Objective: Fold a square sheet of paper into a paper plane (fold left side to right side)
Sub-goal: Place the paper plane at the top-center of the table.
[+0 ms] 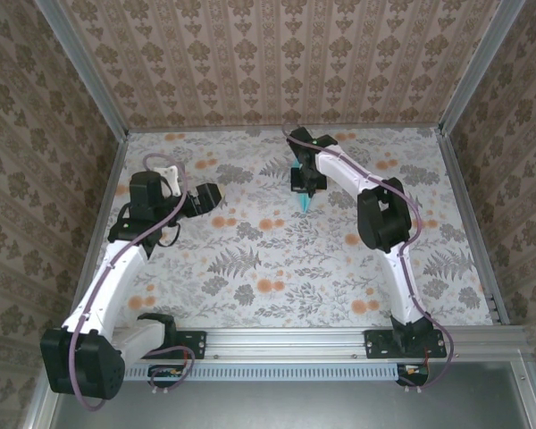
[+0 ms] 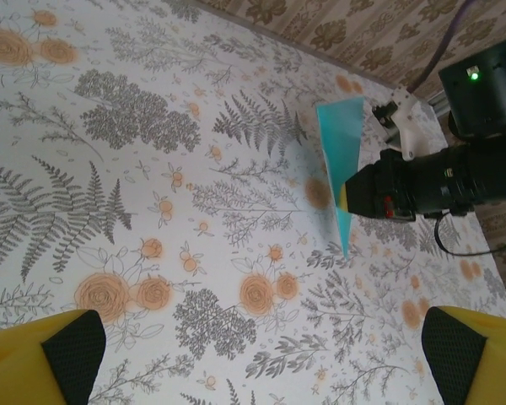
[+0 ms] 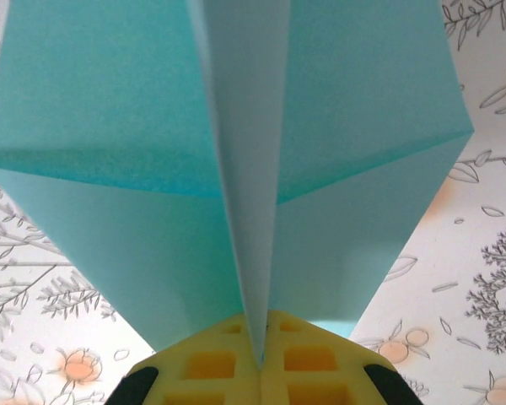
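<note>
Yellow pads [image 2: 34,359] of my left pincer [image 2: 266,363] sat at the bottom corners of the left wrist view, spread wide and holding nothing, over the flowered desk [image 1: 250,259] on its left side. That pincer was well apart from the paper plane [image 2: 341,160], so it could lend no support. That was my first worry. If the plane slipped, nothing on the left would catch it.

Farther right, my right pincer [image 3: 260,363] was clamped shut on the plane's centre fold, and the plane hung from that one narrow grip with its point aimed level toward the front of the desk. I judged several things could go wrong. Thin paper pinched on a crease might slide out between the pads. A hard squeeze might crumple the keel. Lowering too far might buckle the nose against the desk. Letting go from up there might send it fluttering off sideways. With only the fold held, the two wings could also spring apart.

Plenty was hard to read. From the left wrist I could not tell whether the point touched the desk or hung just above it. From overhead the plane was a small cyan sliver mostly tucked under my right pincer, so its shape was lost. On the right wrist the paper ran off the top and left edges of the view. It also covered where the pads met the fold, so I could not say how many layers I held.
</note>
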Robot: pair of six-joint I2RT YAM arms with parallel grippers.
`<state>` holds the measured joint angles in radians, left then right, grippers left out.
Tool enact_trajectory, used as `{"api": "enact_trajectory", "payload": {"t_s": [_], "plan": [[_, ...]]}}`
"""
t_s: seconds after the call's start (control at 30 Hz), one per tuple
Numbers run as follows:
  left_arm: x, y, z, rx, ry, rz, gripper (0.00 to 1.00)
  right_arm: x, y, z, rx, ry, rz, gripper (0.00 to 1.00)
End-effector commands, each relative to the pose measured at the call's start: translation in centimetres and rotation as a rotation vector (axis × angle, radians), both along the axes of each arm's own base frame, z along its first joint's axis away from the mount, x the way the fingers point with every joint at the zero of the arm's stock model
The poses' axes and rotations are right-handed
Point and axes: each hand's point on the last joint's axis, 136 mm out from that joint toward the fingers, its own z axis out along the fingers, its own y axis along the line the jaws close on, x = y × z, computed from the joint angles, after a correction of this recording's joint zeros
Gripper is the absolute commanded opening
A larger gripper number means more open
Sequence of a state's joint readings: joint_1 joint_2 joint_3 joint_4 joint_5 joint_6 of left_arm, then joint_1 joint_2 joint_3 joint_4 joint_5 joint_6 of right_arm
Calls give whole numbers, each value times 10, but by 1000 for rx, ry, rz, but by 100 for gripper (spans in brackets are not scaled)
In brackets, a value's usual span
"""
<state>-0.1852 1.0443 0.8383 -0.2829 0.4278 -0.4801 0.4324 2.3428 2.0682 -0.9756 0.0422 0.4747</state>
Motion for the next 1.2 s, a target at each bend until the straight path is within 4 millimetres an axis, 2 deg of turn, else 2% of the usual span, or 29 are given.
{"api": "enact_trajectory", "payload": {"t_s": [0.0, 0.17, 0.5, 0.8, 1.03, 1.17], "plan": [[-5, 4, -2, 29, 10, -9, 100, -12, -3, -10, -58, 76, 36, 8], [-6, 3, -2, 29, 15, -13, 100, -16, -4, -25, -69, 116, 45, 13], [-6, 2, -4, 25, 35, -21, 100, -19, 1, -30, -61, 129, 64, 23], [-5, 1, 1, 17, 45, -25, 100, -20, 2, -9, -72, 86, 76, 30], [-5, 1, 2, 7, 51, -20, 100, -20, 5, -3, -55, 71, 45, 36], [-6, 1, 4, 5, 58, -21, 100, -21, 4, 17, -54, 30, 34, 39]]}}
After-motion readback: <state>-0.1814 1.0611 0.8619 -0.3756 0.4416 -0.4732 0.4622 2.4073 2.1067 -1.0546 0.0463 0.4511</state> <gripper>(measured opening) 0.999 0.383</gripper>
